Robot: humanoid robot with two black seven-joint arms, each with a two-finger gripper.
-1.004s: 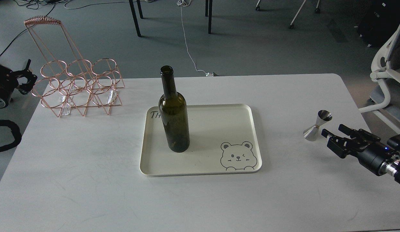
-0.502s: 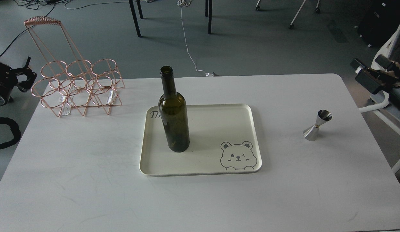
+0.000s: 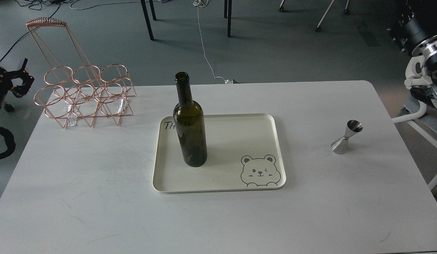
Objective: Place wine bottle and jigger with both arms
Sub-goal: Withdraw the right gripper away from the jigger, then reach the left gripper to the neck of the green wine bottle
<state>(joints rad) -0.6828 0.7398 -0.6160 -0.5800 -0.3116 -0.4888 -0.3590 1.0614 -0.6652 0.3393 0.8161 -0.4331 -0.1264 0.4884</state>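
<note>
The wine bottle (image 3: 190, 130) stands upright on the left part of the cream tray (image 3: 239, 134), which has a bear drawing. The jigger (image 3: 346, 137) stands upright on the white table (image 3: 98, 197), right of the tray. My left gripper (image 3: 22, 78) is off the table's far left edge, beside the wire rack, with its fingers apart and empty. My right arm (image 3: 421, 33) is raised at the top right, far above the jigger. Its far end merges with a dark background at the frame's top edge, so I cannot make out the fingers.
A copper wire bottle rack (image 3: 85, 93) stands at the table's back left. A white chair frame (image 3: 421, 102) is off the right edge. Table legs and cables lie on the floor behind.
My right arm has pulled away from beside the jigger and swung up to the top right. My left gripper has drawn slightly left. Bottle and jigger have not moved.
</note>
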